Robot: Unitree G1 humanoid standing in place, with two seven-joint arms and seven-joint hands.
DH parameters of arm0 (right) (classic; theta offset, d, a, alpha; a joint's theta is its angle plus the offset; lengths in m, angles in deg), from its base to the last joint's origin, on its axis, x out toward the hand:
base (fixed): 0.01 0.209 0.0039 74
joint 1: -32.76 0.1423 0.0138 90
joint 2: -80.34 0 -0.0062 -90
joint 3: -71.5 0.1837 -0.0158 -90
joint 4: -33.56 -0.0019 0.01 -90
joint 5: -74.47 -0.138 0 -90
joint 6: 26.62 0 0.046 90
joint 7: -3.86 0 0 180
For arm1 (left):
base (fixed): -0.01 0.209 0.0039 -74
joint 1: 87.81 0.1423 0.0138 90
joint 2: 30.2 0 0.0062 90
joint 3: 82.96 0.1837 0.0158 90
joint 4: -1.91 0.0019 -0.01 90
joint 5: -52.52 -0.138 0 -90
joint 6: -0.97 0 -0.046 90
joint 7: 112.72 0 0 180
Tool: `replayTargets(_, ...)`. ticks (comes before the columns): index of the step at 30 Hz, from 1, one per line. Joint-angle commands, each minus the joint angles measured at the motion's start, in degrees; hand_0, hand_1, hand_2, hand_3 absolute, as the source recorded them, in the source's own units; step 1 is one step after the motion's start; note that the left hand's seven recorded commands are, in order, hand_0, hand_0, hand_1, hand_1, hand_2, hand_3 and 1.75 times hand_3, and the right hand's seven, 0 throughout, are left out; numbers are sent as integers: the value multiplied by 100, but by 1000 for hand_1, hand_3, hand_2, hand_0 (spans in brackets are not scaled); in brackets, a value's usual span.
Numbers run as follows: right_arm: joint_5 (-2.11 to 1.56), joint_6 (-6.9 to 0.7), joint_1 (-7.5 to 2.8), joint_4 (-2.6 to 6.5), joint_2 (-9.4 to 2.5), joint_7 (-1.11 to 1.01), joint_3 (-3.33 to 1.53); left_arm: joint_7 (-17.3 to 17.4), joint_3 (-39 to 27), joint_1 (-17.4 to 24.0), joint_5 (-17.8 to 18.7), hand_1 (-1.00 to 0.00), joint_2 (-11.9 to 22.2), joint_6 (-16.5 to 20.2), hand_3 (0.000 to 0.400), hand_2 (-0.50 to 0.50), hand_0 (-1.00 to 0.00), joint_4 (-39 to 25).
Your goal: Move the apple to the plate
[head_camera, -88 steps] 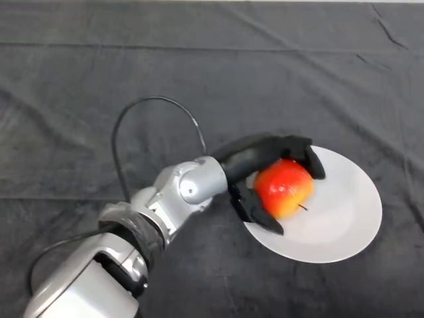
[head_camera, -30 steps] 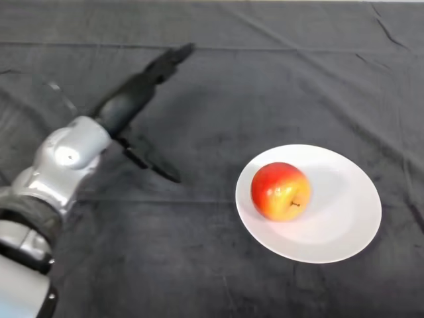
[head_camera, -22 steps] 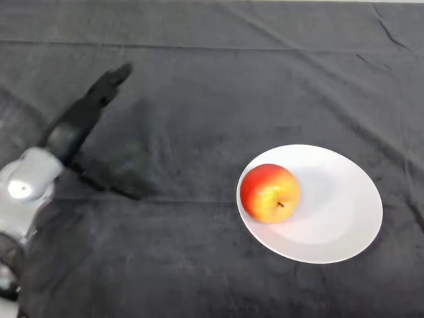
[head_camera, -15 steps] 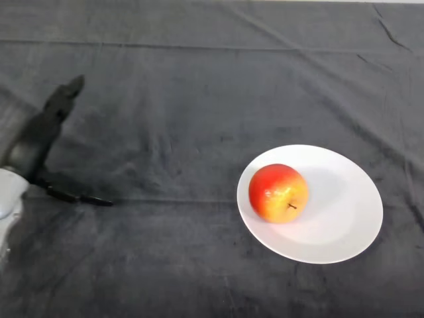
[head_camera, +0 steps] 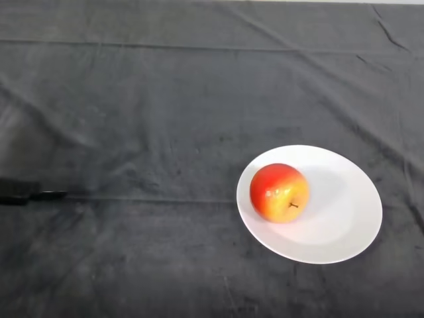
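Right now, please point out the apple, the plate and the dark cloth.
apple (head_camera: 279, 192), head view, on its red-yellow side.
plate (head_camera: 344, 222), head view, on its bare white surface.
dark cloth (head_camera: 165, 99), head view, on a bare stretch.

Only a sliver of the robot shows: a slim black piece of the left hand (head_camera: 18, 191), well to the left of the plate (head_camera: 358, 235), level with the plate's middle. It is plain matte black, blunt and thicker on the side away from the plate, narrowing to a thin, flat point on the side nearer the plate
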Motion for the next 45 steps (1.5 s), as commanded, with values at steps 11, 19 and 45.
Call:
replayTargets(11,122,-61,-452,218,-287,-85,-155,-246,-1048,362,726,0,542,364,0,0,0,260)
replayTargets(19,123,-62,-451,220,-286,-85,-155,-365,-1668,534,1122,0,753,521,0,0,0,281)
replayTargets(45,125,-56,-445,232,-286,-83,-157,-756,-2469,597,1421,0,727,725,0,0,0,131)
